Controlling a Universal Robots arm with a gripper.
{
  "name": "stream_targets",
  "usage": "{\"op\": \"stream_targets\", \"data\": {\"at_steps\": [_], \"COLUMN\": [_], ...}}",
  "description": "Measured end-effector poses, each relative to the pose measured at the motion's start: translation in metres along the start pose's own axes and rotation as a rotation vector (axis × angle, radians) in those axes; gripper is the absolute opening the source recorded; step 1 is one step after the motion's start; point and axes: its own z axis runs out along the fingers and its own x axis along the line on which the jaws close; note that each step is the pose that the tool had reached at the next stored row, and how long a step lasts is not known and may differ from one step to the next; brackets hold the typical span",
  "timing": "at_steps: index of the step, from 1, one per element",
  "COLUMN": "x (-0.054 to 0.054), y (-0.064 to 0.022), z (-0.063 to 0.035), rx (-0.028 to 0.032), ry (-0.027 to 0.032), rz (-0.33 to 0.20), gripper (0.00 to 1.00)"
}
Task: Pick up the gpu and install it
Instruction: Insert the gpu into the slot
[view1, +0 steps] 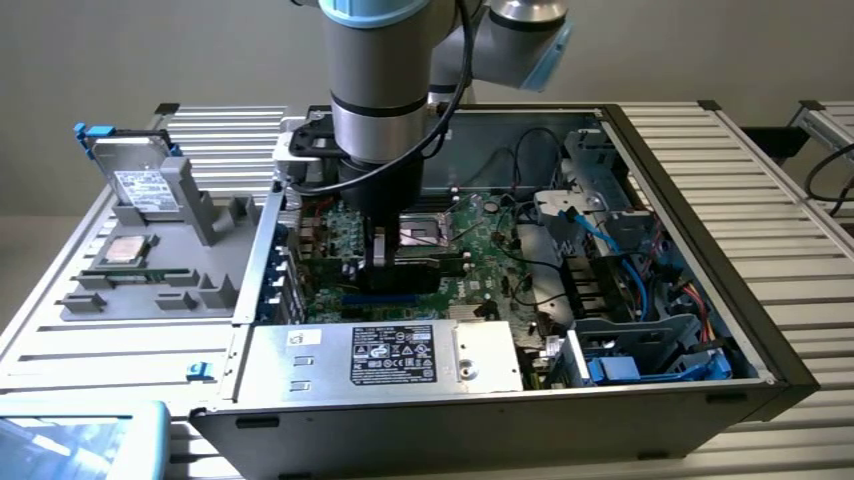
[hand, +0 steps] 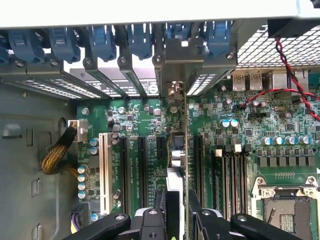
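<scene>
The gpu shows edge-on in the wrist view as a thin upright card running over the green motherboard. Its metal bracket stands at the case's rear slot openings. My gripper is shut on the card, with one black finger on each side. In the exterior view the gripper is down inside the open computer case, with the gpu standing on edge over the motherboard. I cannot tell whether the card's lower edge sits in a slot.
Long expansion slots lie beside the card, and blue latches line the rear wall. A silver power supply sits along the case's near side, with cables and blue drive bays on the exterior view's right. A grey fixture with a drive, a processor and a memory stick stands on its left.
</scene>
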Motion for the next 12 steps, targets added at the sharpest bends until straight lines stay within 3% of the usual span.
{"op": "stream_targets", "data": {"at_steps": [12], "x": [0.0000], "y": [0.0010], "z": [0.0015], "rx": [-0.0001], "ry": [0.0002], "rz": [0.000], "gripper": [0.28]}}
